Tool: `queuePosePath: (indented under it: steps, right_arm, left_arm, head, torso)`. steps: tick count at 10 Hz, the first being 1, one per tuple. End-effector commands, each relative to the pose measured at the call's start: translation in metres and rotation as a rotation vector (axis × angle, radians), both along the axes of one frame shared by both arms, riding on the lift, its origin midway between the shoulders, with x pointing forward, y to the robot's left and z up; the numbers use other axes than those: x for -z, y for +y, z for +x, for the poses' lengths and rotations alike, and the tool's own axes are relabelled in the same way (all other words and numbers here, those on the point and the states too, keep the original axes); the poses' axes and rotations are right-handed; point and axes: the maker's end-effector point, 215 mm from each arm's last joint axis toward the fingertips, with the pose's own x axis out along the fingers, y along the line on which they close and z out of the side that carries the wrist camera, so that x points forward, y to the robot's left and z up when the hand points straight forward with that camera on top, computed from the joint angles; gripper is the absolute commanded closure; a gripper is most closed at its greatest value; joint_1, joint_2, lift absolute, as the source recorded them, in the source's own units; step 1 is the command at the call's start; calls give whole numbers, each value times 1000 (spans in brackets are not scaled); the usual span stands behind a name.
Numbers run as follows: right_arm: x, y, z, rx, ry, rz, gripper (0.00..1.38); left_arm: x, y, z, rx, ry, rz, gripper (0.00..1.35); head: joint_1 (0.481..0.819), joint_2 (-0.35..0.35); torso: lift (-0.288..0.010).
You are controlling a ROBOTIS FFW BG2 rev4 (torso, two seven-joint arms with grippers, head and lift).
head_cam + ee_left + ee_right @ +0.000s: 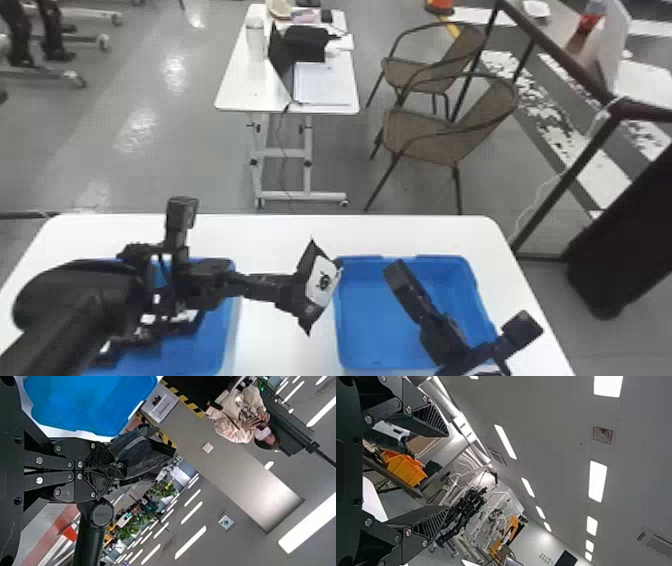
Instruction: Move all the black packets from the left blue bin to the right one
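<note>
In the head view, my left gripper (290, 292) is shut on a black packet (322, 280) with a white label, held in the gap between the bins, close to the right bin's left rim. The left blue bin (220, 340) lies partly hidden under the left arm; its contents cannot be made out. My right gripper (405, 285) is over the right blue bin (370, 320). In the left wrist view, the closed left gripper (113, 470) pinches the dark packet (142, 457), with a blue bin (91, 403) beside it. The right gripper (445, 473) stands open, nothing between its fingers.
Both bins stand on a white table (280, 230). Beyond its far edge are a small white desk (230, 95) and two brown chairs (425, 135). A dark upholstered object (615, 250) stands off the table's right side.
</note>
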Motion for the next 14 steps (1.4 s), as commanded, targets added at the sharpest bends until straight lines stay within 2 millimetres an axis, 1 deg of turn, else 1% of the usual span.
queuePosePath:
  steps: [1, 2, 3, 4, 5, 7, 8, 9, 10, 11, 14]
  right_arm:
    - [7, -10, 0, 10, 5, 11, 403]
    - [11, -15, 2, 11, 4, 15, 406]
    - [13, -13, 4, 6, 8, 15, 407]
    - [12, -10, 5, -2, 7, 11, 407]
    - [7, -4, 9, -13, -4, 11, 407]
    - [-6, 8, 16, -39, -32, 11, 409]
    - [-13, 9, 17, -42, -48, 16, 412]
    - [-22, 15, 16, -53, -67, 24, 412]
    - [-32, 27, 14, -84, -84, 37, 412]
    - [-37, 40, 12, -117, -92, 42, 410]
    - [-39, 79, 0, -226, -93, 40, 417]
  left_arm:
    - [-5, -13, -8, 27, -12, -29, 1214]
    - [-8, -19, -10, 19, -24, -60, 1214]
    - [-6, -24, -13, 32, -22, -53, 1214]
    - [-11, -25, -10, 34, -32, -62, 1214]
    - [-16, -24, -6, 32, -40, -69, 1214]
    - [-17, -29, -10, 34, -20, -93, 1214]
    - [-11, -29, -14, 39, -4, -85, 1214]
    - [-7, -28, -15, 35, 9, -81, 1214]
    - [-7, -28, -14, 33, 13, -83, 1214]
    - [-7, -29, -14, 34, 13, -82, 1214]
    - [-5, -30, -11, 34, 20, -78, 1214]
  head:
    - [695, -143]
    - [695, -166]
    - [695, -182]
    - [695, -189]
    - [695, -194]
    - [695, -183]
    - [695, -176]
    - [695, -174]
    - [695, -170]
    - [695, -160]
    - [695, -116]
  torso:
    - [0]
    - [0]
    - [0]
    - [0]
    - [0]
    - [0]
    - [0]
    - [0]
    - [0]
    - [0]
    - [0]
